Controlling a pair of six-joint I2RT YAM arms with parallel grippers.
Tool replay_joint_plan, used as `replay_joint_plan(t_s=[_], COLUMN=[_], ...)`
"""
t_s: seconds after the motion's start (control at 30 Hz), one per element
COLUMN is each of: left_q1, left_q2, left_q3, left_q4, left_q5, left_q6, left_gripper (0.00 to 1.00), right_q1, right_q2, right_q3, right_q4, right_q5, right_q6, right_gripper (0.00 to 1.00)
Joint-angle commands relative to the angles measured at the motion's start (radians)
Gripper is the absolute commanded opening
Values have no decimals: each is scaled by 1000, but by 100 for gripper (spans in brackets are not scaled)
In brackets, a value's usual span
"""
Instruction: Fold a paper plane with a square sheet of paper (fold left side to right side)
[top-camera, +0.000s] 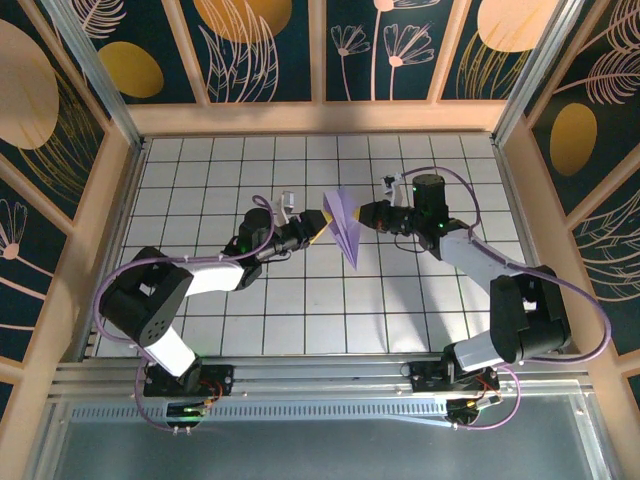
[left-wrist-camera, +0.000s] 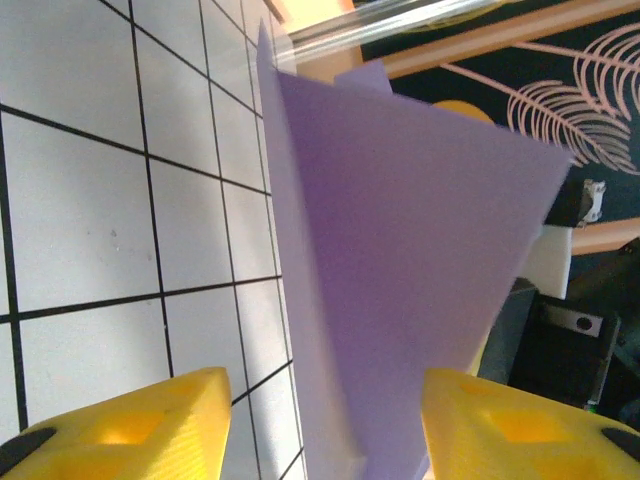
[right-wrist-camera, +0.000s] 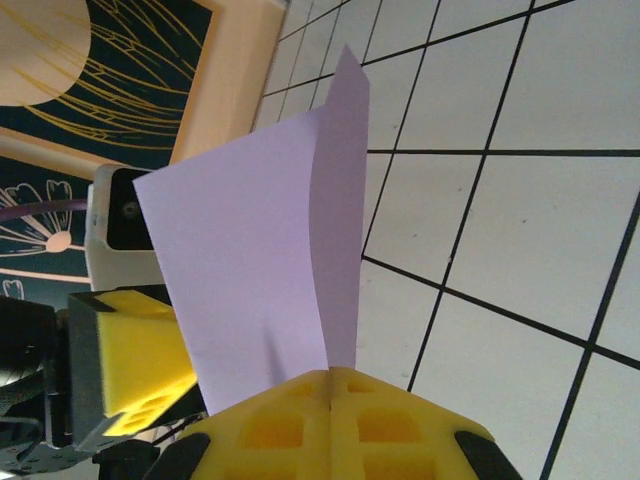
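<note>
The lavender paper plane (top-camera: 343, 228) is held over the middle of the white gridded table (top-camera: 300, 310), its narrow point aimed toward the near side and its broader end toward the far wall. The right gripper (right-wrist-camera: 330, 375) is on its right edge, pinched tight on the paper, whose folded layers rise straight from between the closed yellow fingers. On the left edge, the left gripper (left-wrist-camera: 322, 400) has its fingers spread, the sheet passing loosely through the gap, not clamped. Bare tiles lie on every side, and the wooden walls (top-camera: 110, 200) stand well apart.
</note>
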Motion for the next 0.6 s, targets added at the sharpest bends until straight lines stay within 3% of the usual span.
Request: replay_joint_plan(t_s=[0.0, 0.17, 0.27, 0.4, 0.5, 0.57], left_q1=[2, 1, 1, 0, 0, 0], left_q2=[20, 36, 35, 50, 91, 119], left_q3=[33, 43, 55, 92, 95, 100], left_q4=[52, -9, -97, -265, -252, -241], left_q5=[35, 16, -21, -68, -66, -62], left_q6=[-3, 23, 56, 94, 79, 71], left_gripper=[44, 21, 7, 0, 0, 0], right_q1=[-1, 1, -2, -2, -3, 0], right_q2=[15, 34, 46, 63, 50, 32], right_q3=[-23, -37, -35, 0, 29, 45], right_q4=[68, 88, 37, -105, -194, -257], right_q5=[-50, -51, 15, 173, 274, 335], right_q6=[21, 30, -3, -79, -114, -140], right_gripper=[0, 0, 1, 20, 37, 42])
